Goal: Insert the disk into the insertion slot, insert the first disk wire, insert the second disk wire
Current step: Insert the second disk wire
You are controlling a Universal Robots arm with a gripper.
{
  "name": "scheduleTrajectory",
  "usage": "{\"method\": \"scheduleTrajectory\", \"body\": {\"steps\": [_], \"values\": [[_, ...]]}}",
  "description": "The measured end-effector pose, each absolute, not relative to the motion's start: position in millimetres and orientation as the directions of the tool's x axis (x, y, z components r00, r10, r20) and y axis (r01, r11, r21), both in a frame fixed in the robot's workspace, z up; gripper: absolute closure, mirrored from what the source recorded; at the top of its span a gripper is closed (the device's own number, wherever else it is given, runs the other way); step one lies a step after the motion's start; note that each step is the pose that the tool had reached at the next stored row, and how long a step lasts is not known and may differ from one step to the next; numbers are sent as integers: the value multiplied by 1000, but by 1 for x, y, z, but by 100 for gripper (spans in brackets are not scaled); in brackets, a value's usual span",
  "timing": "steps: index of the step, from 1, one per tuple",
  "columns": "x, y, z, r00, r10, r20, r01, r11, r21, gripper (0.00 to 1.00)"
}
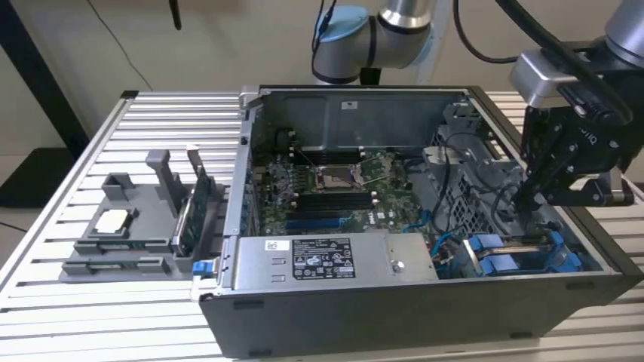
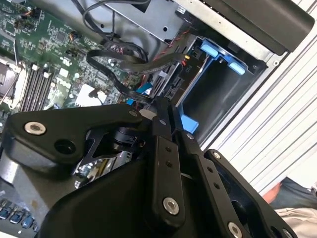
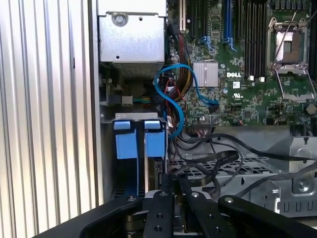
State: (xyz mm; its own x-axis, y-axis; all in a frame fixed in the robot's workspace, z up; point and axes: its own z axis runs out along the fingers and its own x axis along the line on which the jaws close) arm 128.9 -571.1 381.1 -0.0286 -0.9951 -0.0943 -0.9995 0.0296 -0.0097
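The disk (image 1: 503,258), in its blue carrier (image 3: 133,144), sits inside the insertion slot of the dark drive cage (image 2: 213,84) at the case's front corner, on the exterior view's right. My gripper (image 1: 524,200) reaches down into the case just behind that cage. In both wrist views the fingertips (image 2: 161,105) are pressed together on the end of a black disk wire (image 2: 119,60), which loops over the motherboard. In the first wrist view my gripper (image 3: 173,177) hovers close to the disk's rear edge, among several black cables (image 3: 208,166).
The open computer case (image 1: 403,317) lies on a slatted metal table (image 1: 101,317). A power supply (image 1: 322,260) and the motherboard (image 1: 332,188) fill its middle. A blue cable (image 3: 171,94) curls beside the cage. A grey holder (image 1: 131,226) with green cards (image 1: 196,200) stands on the exterior view's left.
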Motion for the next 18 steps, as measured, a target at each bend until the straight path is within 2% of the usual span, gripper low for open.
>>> {"method": "scheduleTrajectory", "body": {"steps": [18], "values": [[129, -571, 369, -29, -995, -94, -1000, 30, -10, 84]]}}
